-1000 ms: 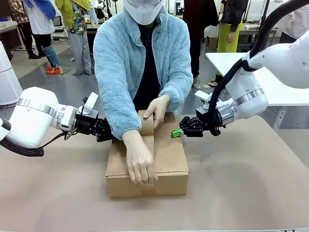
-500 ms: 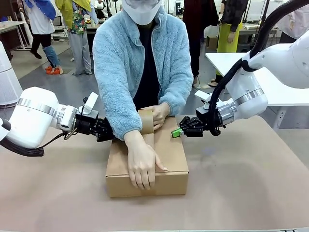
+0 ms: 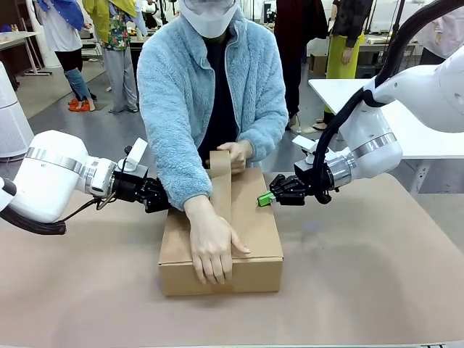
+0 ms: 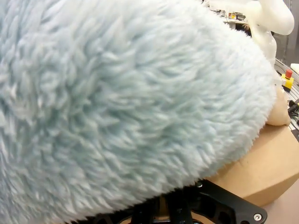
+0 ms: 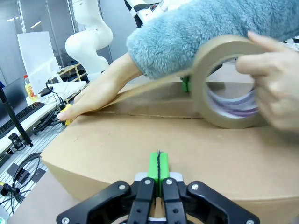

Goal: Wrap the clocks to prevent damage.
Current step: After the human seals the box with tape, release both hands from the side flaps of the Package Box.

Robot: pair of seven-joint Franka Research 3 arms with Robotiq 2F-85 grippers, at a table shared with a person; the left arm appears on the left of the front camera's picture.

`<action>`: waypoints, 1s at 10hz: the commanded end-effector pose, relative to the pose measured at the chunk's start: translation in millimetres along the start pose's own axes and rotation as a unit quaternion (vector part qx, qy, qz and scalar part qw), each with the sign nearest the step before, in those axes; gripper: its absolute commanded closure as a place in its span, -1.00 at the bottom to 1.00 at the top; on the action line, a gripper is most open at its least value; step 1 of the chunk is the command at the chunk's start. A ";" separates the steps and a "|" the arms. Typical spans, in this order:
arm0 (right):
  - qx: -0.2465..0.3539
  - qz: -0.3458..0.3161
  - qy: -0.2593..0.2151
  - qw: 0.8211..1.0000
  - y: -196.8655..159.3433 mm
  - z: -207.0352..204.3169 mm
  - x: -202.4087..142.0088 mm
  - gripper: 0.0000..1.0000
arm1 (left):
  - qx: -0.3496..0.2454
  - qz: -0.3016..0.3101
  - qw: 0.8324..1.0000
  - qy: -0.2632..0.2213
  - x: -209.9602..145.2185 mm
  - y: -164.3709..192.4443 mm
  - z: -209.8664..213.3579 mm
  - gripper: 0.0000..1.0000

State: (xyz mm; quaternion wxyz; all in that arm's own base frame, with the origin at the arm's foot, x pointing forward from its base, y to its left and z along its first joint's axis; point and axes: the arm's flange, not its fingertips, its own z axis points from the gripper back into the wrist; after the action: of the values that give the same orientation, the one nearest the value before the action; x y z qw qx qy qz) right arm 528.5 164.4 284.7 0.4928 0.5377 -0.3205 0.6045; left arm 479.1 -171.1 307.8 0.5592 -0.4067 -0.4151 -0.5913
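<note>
The clocks are out of view. A closed cardboard box lies mid-table. The person's one hand presses a brown tape strip onto the box's near end. Their other hand lifts the tape roll over the far end, so the strip slopes up. My left gripper is shut at the box's left side, its tips behind the blue sleeve. On the right side of the box, my right gripper is shut, its green pads against the edge. The right wrist view shows this gripper at the box, with the roll beyond.
The brown table surface spreads around the box. A white table stands at the back right. Other people stand farther back in the room.
The person's far hand has raised the tape roll off the box top, pulling the strip taut upward. The near hand stays pressed on the tape. Neither arm has moved.
</note>
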 end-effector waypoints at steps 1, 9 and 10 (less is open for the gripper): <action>-0.009 -0.004 0.002 1.000 2.1 -3.3 -2.2 0.98 | -0.002 -0.003 1.000 0.006 -1.1 0.1 -1.4 0.99; -0.009 -0.004 0.002 1.000 2.1 -3.3 -2.2 0.98 | -0.002 -0.003 1.000 0.006 -1.1 0.1 -1.4 0.99; -0.009 -0.004 0.002 1.000 2.1 -3.3 -2.2 0.98 | -0.002 -0.003 1.000 0.006 -1.1 0.1 -1.4 0.99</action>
State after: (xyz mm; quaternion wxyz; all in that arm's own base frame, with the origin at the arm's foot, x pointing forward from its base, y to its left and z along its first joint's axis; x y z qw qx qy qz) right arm 528.5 164.4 284.8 0.4927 0.5376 -0.3206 0.6045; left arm 479.1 -171.1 307.8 0.5592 -0.4067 -0.4151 -0.5913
